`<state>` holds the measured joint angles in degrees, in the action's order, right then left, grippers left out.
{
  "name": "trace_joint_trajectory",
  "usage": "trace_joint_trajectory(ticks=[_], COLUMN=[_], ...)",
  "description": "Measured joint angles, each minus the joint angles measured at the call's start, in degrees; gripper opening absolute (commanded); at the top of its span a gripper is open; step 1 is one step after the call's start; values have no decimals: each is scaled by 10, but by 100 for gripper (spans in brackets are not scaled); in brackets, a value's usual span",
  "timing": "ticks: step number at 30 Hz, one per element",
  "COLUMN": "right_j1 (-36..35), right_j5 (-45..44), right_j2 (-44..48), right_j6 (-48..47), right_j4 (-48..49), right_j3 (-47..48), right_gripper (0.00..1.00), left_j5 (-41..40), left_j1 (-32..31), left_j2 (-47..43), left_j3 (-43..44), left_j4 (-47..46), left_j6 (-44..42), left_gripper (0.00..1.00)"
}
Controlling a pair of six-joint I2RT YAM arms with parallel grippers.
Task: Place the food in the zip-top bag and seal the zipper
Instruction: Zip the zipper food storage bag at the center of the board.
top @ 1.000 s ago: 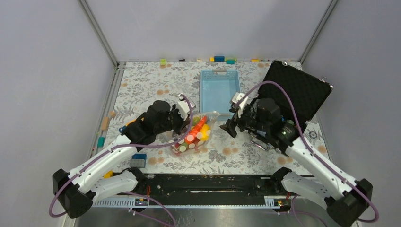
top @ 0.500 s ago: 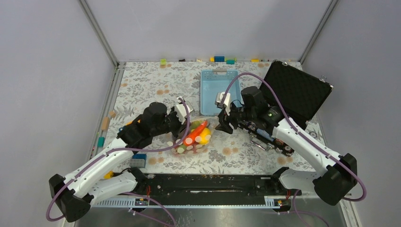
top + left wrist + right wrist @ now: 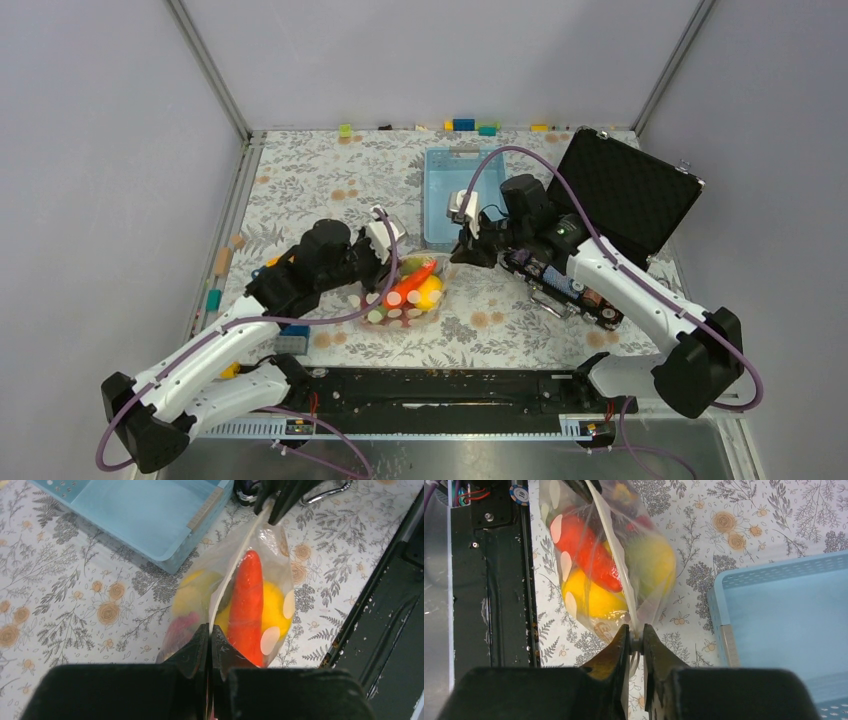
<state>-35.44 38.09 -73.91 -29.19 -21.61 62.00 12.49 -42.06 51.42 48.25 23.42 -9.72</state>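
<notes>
The zip-top bag [image 3: 408,292], clear with white dots, hangs between my two grippers just in front of the blue basket. The food shows through it: a red-orange long piece [image 3: 248,605], a yellow piece [image 3: 275,611] and a greenish-yellow one [image 3: 654,560]. The zipper [image 3: 611,555] runs as a thin whitish strip along the bag's top edge. My left gripper [image 3: 210,630] is shut on the left end of that edge. My right gripper [image 3: 635,635] is shut on the other end, with the strip pinched between its fingers.
A light-blue basket [image 3: 462,190] stands right behind the bag. An open black case [image 3: 625,200] lies at the back right, and a rack of chip stacks [image 3: 570,290] lies under the right arm. Small blocks [image 3: 463,125] line the far edge. A black rail [image 3: 440,385] runs along the front.
My right gripper has swung left to the bag's right end and closed on its top edge. The left gripper has kept its hold and barely moved.
</notes>
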Motion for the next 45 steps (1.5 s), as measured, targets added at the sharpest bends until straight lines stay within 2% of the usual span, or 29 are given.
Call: trace_joint_trajectory(ticks=[3,9,14,17,24,39,45], right_j1=[0,-8,-9,-8,-9,-9,-9], right_j5=[4,5,-23,-53,-108,-152,-141], right_j2=[-2,6,51,76,110,174,185], right_j6=[5,59,113,142,192,243,241], right_j4=[-1,42,88,98,91,50,42], right_j3=[1,-5,-59,-83,-98,-116,-123], right_gripper=[0,0,0,0,0,0,17], left_j5=[-45,-239,-322,-330,-323,-309,-268], left_j1=[-3,-23,-39,-40,-34,-24,-12], left_j2=[0,27,95,129,128,120,108], left_j3=[0,0,17,27,27,26,17], left_j4=[-9,-71,-93,-104,-113,-113,-117], left_j6=[28,152,232,264,307,322,301], left_gripper=[0,0,0,0,0,0,0])
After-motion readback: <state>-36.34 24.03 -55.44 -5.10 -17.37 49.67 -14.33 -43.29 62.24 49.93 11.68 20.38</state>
